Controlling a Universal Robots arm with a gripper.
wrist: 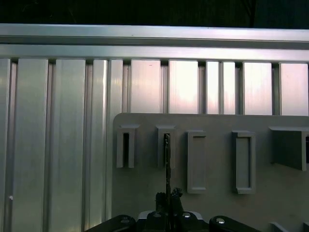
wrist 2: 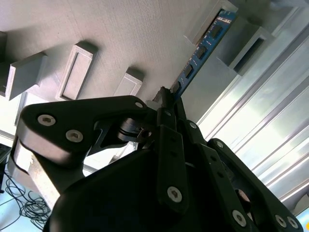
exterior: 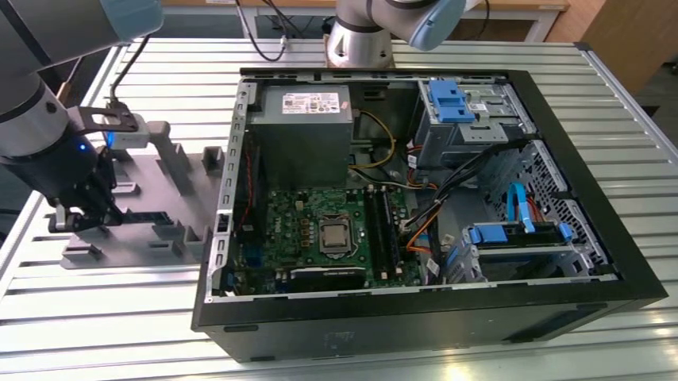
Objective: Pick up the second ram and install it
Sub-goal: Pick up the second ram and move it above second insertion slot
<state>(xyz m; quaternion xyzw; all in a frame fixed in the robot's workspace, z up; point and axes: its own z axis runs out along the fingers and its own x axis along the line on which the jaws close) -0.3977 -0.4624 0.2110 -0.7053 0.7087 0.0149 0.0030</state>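
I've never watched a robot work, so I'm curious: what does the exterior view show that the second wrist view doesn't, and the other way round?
Exterior view: the open computer case with its green motherboard, and the arm reaching down beside it. Second wrist view: the second ram, a blue strip with dark chips, gripped at its near end. Both: the claw, the grey fixture and the slatted metal table.

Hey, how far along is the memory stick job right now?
Done: the gripper is at the grey fixture. In hand: its jaws look closed on the memory stick, standing in a fixture slot. Left: the stick is not yet out of the fixture or in the motherboard.
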